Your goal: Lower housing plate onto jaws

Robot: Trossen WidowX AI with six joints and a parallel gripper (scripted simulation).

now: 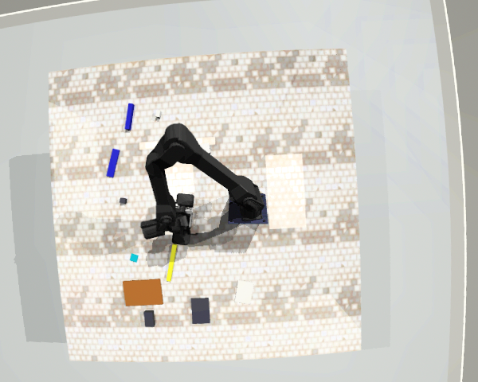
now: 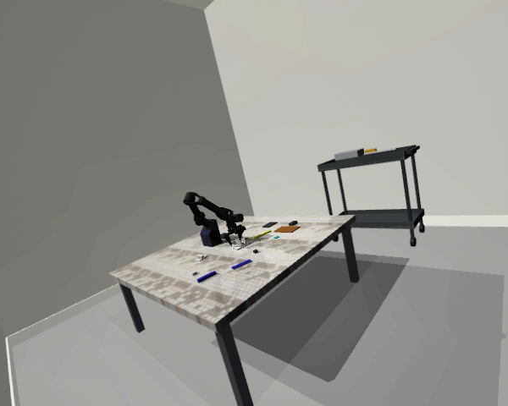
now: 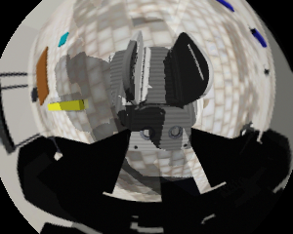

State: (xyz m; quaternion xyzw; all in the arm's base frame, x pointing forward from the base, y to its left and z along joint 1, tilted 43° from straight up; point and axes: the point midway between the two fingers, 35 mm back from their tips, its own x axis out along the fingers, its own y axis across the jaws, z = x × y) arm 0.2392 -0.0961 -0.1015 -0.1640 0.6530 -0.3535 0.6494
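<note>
My gripper [image 1: 183, 218] [image 2: 234, 239] [image 3: 158, 131] points down over the table in front of the arm's base. Its fingers stand wide and are shut on the grey housing plate [image 3: 177, 141], which shows two round marks in the wrist view. Grey surfaces also show between the two dark fingers. The pale assembly [image 2: 238, 244] sits low at the fingertips in the exterior view, very near the table top. The jaws, pins and stubs cannot be told apart under the plate and fingers. Whether the plate touches the stubs or sits level is hidden.
A yellow bar [image 1: 171, 265] [image 2: 262, 234] [image 3: 67, 105] lies close beside the gripper. A cyan square [image 1: 134, 257], an orange plate [image 1: 143, 292], a small dark block [image 1: 123, 200] and two blue bars [image 1: 129, 117] [image 1: 112, 163] lie further out. A trolley [image 2: 367, 161] stands beyond the table.
</note>
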